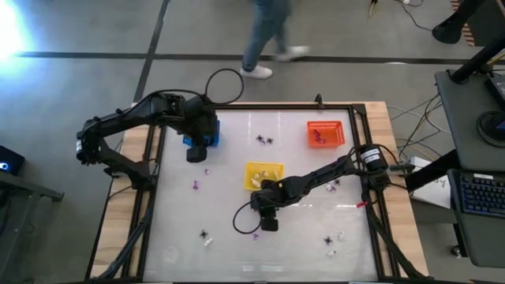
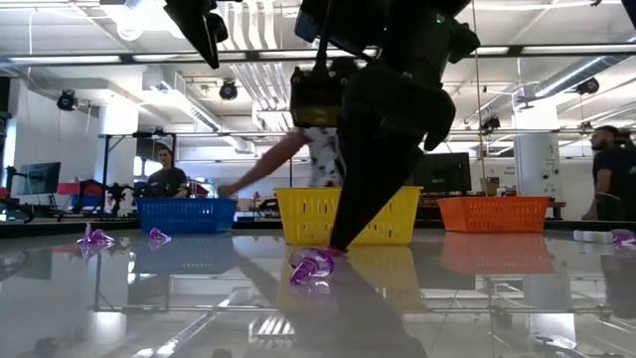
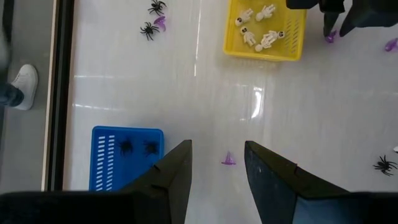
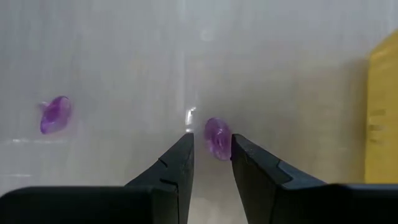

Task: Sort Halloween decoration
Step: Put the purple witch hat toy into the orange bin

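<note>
My right gripper [image 4: 212, 138] is open and low over the table's middle, its fingertips on either side of a small purple trinket [image 4: 217, 138] that lies on the table [image 2: 311, 267]. A second purple trinket [image 4: 55, 114] lies nearby. My left gripper [image 3: 217, 147] is open and held high beside the blue basket [image 3: 127, 158], which holds two black spiders. Another purple trinket [image 3: 229, 160] lies on the table below it. The yellow basket [image 1: 263, 175] holds white skeleton figures [image 3: 258, 32]. The orange basket [image 1: 325, 132] holds a purple piece. My right gripper comes at the purple trinket [image 4: 214, 130] from above, slanting down, with one fingertip on each side of it. The trinket lies on the table. I cannot tell whether either finger [image 4: 239, 152] touches it.
Loose trinkets lie scattered: black spiders [image 1: 264, 140] near the far edge, purple ones [image 1: 196, 185] on the left, a spider [image 1: 203, 234] and white pieces [image 1: 335, 237] toward the near edge. A person walks beyond the far edge [image 1: 264, 35]. Black frame rails border the table.
</note>
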Available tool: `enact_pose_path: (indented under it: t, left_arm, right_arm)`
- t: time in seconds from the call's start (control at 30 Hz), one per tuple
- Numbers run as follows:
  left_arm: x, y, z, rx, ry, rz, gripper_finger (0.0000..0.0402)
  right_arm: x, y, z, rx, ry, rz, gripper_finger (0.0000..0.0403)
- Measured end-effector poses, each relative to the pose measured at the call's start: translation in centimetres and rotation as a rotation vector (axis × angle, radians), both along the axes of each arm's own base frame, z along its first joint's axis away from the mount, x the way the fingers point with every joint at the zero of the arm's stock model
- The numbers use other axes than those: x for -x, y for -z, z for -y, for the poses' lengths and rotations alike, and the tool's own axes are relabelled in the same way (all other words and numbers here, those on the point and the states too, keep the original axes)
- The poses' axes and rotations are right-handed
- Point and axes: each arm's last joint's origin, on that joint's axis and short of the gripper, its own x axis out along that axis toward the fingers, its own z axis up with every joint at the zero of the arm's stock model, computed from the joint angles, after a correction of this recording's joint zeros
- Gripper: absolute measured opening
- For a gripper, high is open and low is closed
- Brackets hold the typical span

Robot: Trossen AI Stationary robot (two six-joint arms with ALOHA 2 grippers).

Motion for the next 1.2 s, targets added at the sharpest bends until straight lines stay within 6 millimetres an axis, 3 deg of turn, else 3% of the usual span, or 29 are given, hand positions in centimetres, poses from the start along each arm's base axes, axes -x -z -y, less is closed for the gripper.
enact_pose_path:
  t: [0.13, 0.3, 0.63, 0.9, 1.03, 1.2]
  left_arm:
    - [0.0, 0.0, 0.0, 0.0, 0.0, 0.001, 0.013]
    - [0.0, 0.0, 0.0, 0.0, 0.0, 0.001, 0.013]
    - [0.0, 0.0, 0.0, 0.0, 0.0, 0.001, 0.013]
    - [0.1, 0.0, 0.0, 0.003, -0.003, -0.006, 0.013]
    - [0.2, 0.3, 0.1, 0.01, -0.006, -0.028, 0.013]
    - [0.2, 0.8, 0.0, 0.015, -0.006, -0.047, 0.013]
  right_arm:
    - [-0.1, 0.0, 0.3, -0.001, 0.019, -0.001, 0.0076]
    - [-0.1, 0.0, 0.4, -0.012, 0.044, -0.003, 0.0019]
    - [-0.3, -0.7, 0.1, -0.082, 0.06, -0.006, 0.0009]
    - [0.5, -6.1, 0.2, -0.131, 0.197, -0.061, 0.0009]
    - [1.8, -9.5, 0.2, -0.106, 0.281, -0.062, 0.0009]
    - [4.2, -12.1, 0.9, -0.06, 0.383, -0.104, 0.0009]
